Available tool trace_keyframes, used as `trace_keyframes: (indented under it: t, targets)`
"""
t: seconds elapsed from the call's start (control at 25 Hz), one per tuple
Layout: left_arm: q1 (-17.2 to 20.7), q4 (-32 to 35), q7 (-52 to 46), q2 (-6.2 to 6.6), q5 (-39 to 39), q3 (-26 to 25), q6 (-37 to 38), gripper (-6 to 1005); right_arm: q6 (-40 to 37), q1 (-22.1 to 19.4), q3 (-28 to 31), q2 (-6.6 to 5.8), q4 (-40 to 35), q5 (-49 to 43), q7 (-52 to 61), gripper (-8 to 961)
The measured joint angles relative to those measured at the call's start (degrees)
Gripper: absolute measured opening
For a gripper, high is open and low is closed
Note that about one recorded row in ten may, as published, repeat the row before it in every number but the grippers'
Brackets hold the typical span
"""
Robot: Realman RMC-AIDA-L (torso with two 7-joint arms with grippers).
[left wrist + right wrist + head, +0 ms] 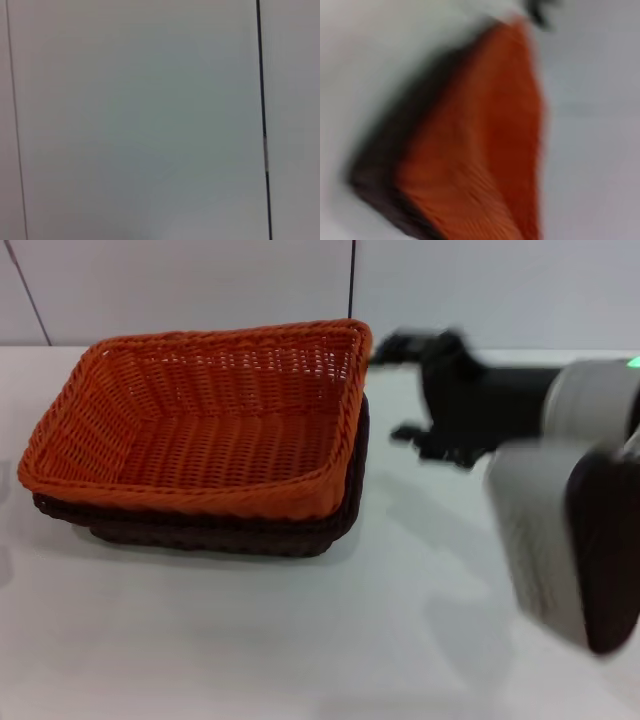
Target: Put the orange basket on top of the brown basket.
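The orange basket (pixel 200 430) sits nested in the brown basket (pixel 220 530) on the white table, left of centre in the head view. Only the brown basket's rim and lower wall show beneath it. My right gripper (pixel 400 390) is just to the right of the baskets, apart from the orange rim. Its two black fingers are spread with nothing between them. The right wrist view shows a blurred side of the orange basket (pixel 485 150) with the brown basket (pixel 385 175) under it. My left gripper is out of view.
The white table (pixel 300 640) stretches in front of and right of the baskets. A pale panelled wall with a dark seam (pixel 352 280) stands behind. The left wrist view shows only wall panels and a seam (pixel 261 100).
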Motion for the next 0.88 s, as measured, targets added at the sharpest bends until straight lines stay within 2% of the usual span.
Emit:
trace_keyframes:
  t: [0.04, 0.12, 0.16, 0.2, 0.24, 0.32, 0.36, 0.4, 0.48, 0.52, 0.56, 0.6, 0.64, 0.68, 0.72, 0.76, 0.8, 0.84, 0.88]
  targets:
    - [0.0, 0.0, 0.0, 0.0, 0.0, 0.0, 0.0, 716, 4.5, -2.4, 1.9, 1.22, 1.2, 1.6, 0.7, 695]
    - [0.1, -0.1, 0.0, 0.05, 0.0, -0.1, 0.4, 716, 16.0, -5.6, 4.2, 1.97, 5.3, 6.2, 3.8, 716]
    - [0.5, -0.2, 0.1, 0.15, 0.0, -0.4, 1.7, 716, 30.6, -7.6, 5.3, 1.82, 10.5, 12.3, 9.1, 727]
    - [0.5, -0.2, 0.1, 0.15, 0.0, -0.4, 1.7, 716, 30.6, -7.6, 5.3, 1.82, 10.5, 12.3, 9.1, 727]
    - [0.7, -0.4, 0.1, 0.16, 0.0, -0.6, 2.4, 716, 35.3, -8.0, 5.7, 1.77, 12.4, 14.5, 11.1, 727]
    - [0.9, -0.6, 0.0, 0.15, 0.0, -0.7, 3.4, 716, 46.9, -8.5, 6.4, 1.72, 18.7, 20.7, 16.4, 727]
    - [0.9, -0.6, 0.0, 0.15, 0.0, -0.7, 3.4, 716, 57.5, -8.3, 7.0, 1.64, 25.8, 26.6, 20.9, 727]
    - [0.9, -0.6, 0.0, 0.15, 0.0, -0.7, 3.4, 716, 57.5, -8.3, 7.0, 1.64, 25.8, 26.6, 20.9, 727]
    - [1.6, -0.7, -0.4, 0.0, 0.0, -0.8, 5.8, 716, 68.3, -7.6, 7.1, 1.51, 33.7, 30.4, 27.7, 727]
    - [2.0, -0.9, -0.4, -0.03, 0.0, -0.8, 6.2, 716, 72.5, -7.4, 7.1, 1.39, 36.8, 31.0, 32.0, 727]
    - [2.0, -0.9, -0.4, -0.03, 0.0, -0.8, 6.2, 716, 81.0, -7.3, 7.2, 1.3, 43.6, 30.5, 43.2, 727]
    - [2.0, -0.9, -0.4, -0.03, 0.0, -0.8, 6.2, 716, 81.0, -7.3, 7.2, 1.3, 43.6, 30.5, 43.2, 727]
    - [2.0, -0.9, -0.4, -0.03, 0.0, -0.8, 6.2, 716, 84.8, -7.4, 7.1, 1.28, 46.8, 28.9, 49.8, 727]
    - [2.2, -0.9, -1.1, -0.06, 0.0, -0.8, 6.2, 716, 92.3, -7.5, 6.7, 1.29, 53.3, 24.8, 61.3, 727]
    - [2.2, -0.9, -1.1, -0.06, 0.0, -0.8, 6.2, 716, 92.3, -7.5, 6.7, 1.29, 53.3, 24.8, 61.3, 727]
    - [2.3, -0.6, -2.0, -0.07, 0.0, -0.9, 6.3, 716, 100.3, -7.3, 5.7, 1.41, 60.7, 20.4, 71.4, 727]
    - [2.3, -0.6, -2.0, -0.07, 0.0, -0.9, 6.3, 716, 104.9, -7.1, 5.0, 1.46, 64.7, 18.6, 75.7, 727]
    - [2.3, -0.6, -2.0, -0.07, 0.0, -0.9, 6.3, 716, 104.9, -7.1, 5.0, 1.46, 64.7, 18.6, 75.7, 727]
    - [2.7, -0.4, -3.0, -0.16, 0.0, -1.0, 7.1, 716, 113.8, -5.9, 3.6, 1.65, 72.5, 17.6, 81.3, 727]
